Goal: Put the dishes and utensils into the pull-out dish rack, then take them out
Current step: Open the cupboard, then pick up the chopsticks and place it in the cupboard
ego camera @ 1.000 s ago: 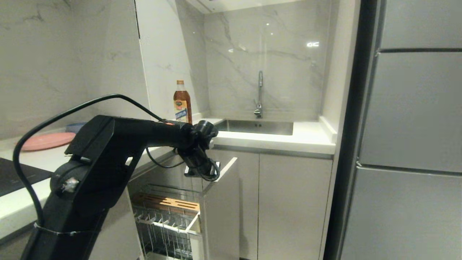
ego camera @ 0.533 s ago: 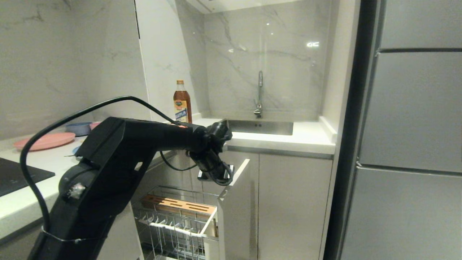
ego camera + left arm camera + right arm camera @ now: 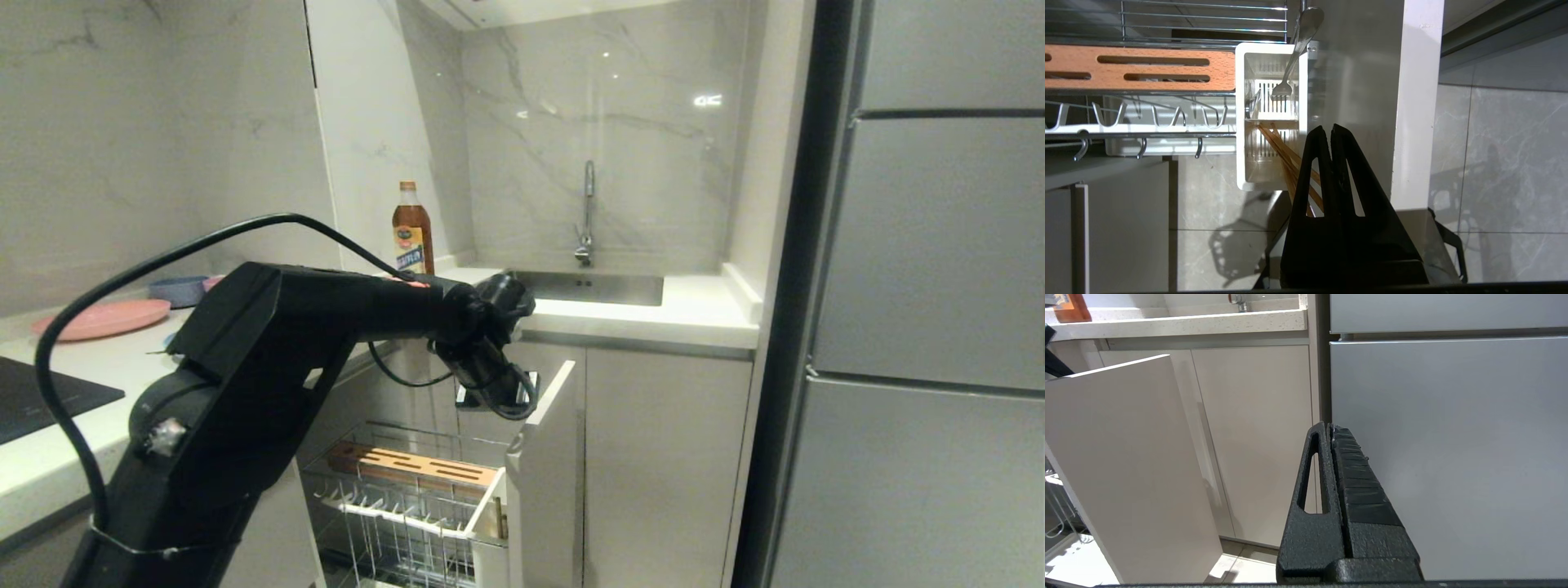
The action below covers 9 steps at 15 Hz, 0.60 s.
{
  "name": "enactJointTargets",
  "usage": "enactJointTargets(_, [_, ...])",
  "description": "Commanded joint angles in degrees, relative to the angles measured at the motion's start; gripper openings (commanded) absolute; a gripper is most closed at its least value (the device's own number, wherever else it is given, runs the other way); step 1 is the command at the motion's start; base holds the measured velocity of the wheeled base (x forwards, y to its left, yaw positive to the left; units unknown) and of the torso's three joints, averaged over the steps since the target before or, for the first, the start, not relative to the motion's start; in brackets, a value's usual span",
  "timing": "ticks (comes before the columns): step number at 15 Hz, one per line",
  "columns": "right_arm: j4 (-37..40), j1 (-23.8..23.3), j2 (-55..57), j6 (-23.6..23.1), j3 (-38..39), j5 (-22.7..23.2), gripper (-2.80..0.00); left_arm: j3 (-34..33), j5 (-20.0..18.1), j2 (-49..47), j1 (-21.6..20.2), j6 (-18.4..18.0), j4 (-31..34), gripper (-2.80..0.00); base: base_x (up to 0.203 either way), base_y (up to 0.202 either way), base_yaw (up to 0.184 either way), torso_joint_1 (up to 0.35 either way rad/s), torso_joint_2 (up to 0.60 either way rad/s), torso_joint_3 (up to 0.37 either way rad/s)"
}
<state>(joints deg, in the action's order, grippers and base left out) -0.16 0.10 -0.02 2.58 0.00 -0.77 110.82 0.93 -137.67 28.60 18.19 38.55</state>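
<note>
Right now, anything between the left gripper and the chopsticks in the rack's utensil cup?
Nothing visible. In the left wrist view the left gripper, jaws shut and empty, hangs by the white front panel. The chopsticks lean out of the open-topped white utensil cup; the fork sits in the other compartment, clear of them.

1. The kitchen looks dim and a bit grey in the head view.
2. Small bright spots of glare shine on the marble wall (image 3: 620, 106) at the upper middle of the frame.
3. The black arm (image 3: 269, 359) at the lower left looks dark, with few details.
4. In the left wrist view, dark shadows lie on the floor tiles (image 3: 1224, 245) at the bottom.
5. A bright patch of light lies on the floor (image 3: 1069, 567) at the lower left of the right wrist view.
</note>
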Motion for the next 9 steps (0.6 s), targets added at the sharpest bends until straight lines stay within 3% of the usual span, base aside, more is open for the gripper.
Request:
enactJointTargets(1, [-0.02, -0.01, 0.02, 0.05, 0.00, -0.02, -2.80, -0.04, 0.41, 2.06, -0.45, 0.96, 1.30, -2.80, 0.000, 0.000, 0.000, 0.000, 0.00, 0.000])
enactJointTargets(5, [-0.02, -0.01, 0.02, 0.05, 0.00, -0.02, -2.80, -0.81, 2.67, 11.66, -2.54, 2.04, 2.74, -2.80, 0.000, 0.000, 0.000, 0.000, 0.00, 0.000])
enactJointTargets(9, [-0.02, -0.01, 0.02, 0.05, 0.00, -0.02, -2.80, -3.45, 5.23, 27.19, -5.10, 2.06, 2.83, -2.80, 0.000, 0.000, 0.000, 0.000, 0.00, 0.000])
